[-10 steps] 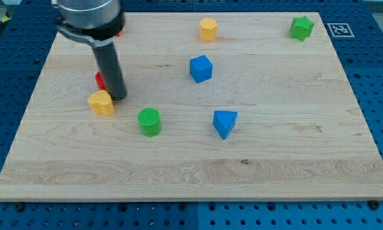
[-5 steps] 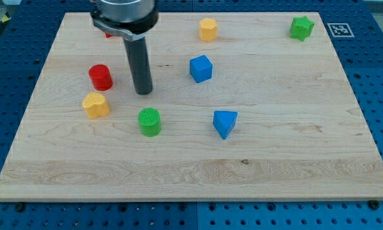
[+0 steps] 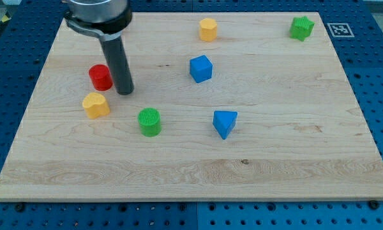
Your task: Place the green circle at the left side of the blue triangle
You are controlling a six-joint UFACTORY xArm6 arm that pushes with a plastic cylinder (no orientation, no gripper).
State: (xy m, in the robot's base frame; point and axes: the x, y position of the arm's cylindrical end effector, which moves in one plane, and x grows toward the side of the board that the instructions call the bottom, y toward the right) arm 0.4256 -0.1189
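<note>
my tip (image 3: 124, 92) bare, holds nothing | just right of red cylinder (image 3: 101, 76) | green circle (image 3: 149, 121) left of blue triangle (image 3: 225, 122), apart

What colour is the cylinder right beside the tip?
Red: the red cylinder sits just to the view's left of my tip, seen in the camera view.

Eight blocks lay on the wooden board (image 3: 293, 153). Two were green, a circle (image 3: 149, 121) and a star (image 3: 301, 27); two blue, a cube (image 3: 201, 68) and a triangle (image 3: 225, 122); two yellow (image 3: 208, 29) (image 3: 96, 105); two red, one a cylinder (image 3: 100, 76). One dark rod stood there, my tip (image 3: 124, 91).
</note>
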